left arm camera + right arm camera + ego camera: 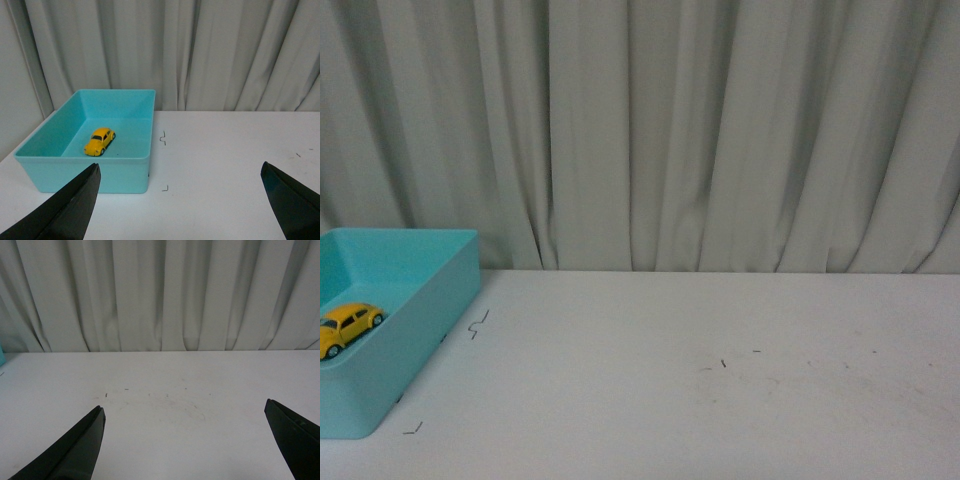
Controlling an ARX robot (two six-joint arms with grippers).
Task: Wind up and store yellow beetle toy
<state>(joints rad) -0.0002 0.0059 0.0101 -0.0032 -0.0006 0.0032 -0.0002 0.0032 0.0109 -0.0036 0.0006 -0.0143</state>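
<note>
Across the white tabletop (670, 400), no brand, label or readable writing shows; only small dark pen-like squiggles (478, 324) beside the bin and a few faint specks (723, 363) mid-table.

Far left: open-topped rectangular turquoise plastic bin (430, 300), partly cut by the front view's edge. Inside it, on the bin floor, the small bright yellow beetle toy car with dark windows and dark wheels (348, 325), upright on its wheels, set diagonally and apart from the walls in the left wrist view (99, 141). Nothing else visible in the bin.

Bin's right wall stands near the squiggle marks; its back lies close to the pleated pale grey curtain (700, 130) that closes off the table's far edge.

Centre to right: bare white surface runs to the curtain line.

Left gripper (180, 200): black fingers (75, 205) spread wide apart, holding nothing, above the table short of the bin. Right gripper (185, 440): black fingers (80, 447) likewise wide apart, holding nothing, over the bare table, a sliver of turquoise at that view's margin.
</note>
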